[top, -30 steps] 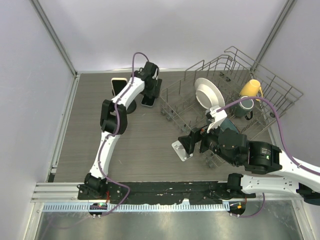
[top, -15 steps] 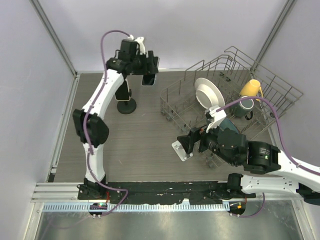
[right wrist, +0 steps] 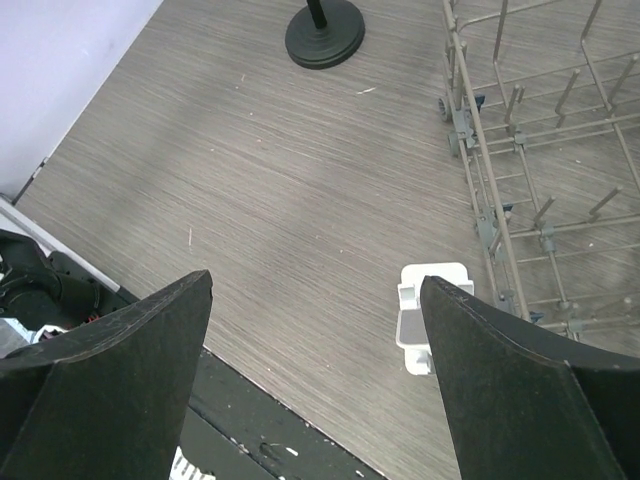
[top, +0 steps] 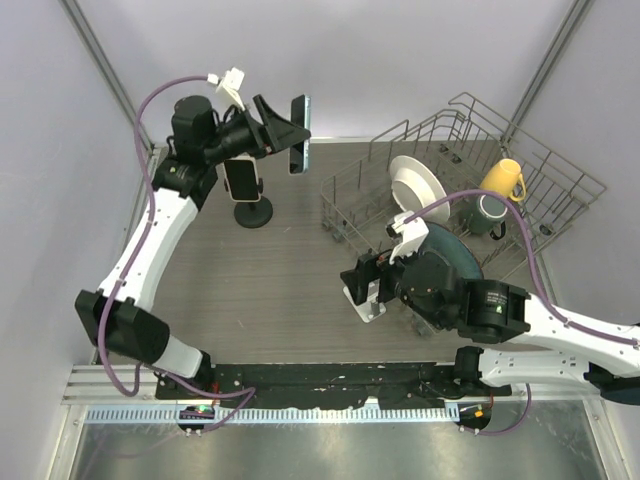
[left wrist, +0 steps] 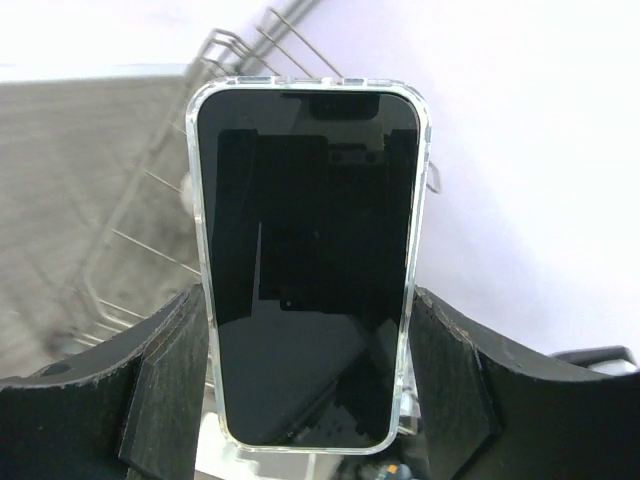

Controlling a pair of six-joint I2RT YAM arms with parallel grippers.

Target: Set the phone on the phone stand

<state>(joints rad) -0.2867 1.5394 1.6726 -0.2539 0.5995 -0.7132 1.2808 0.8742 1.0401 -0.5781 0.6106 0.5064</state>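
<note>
Two fingers (left wrist: 170, 390) of the left gripper (left wrist: 310, 340) clamp the phone (left wrist: 308, 250) between them.

Dish rack (top: 345, 192) beside phone stand (top: 252, 212), bare table (top: 285, 275) between

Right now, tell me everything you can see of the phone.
The phone is a dark slab with rounded corners in a clear case, screen off and glossy, notch at the top. It is gripped by its lower long edges between the left arm's fingers, in the air clear of the table, near the phone stand and not touching it.
</note>
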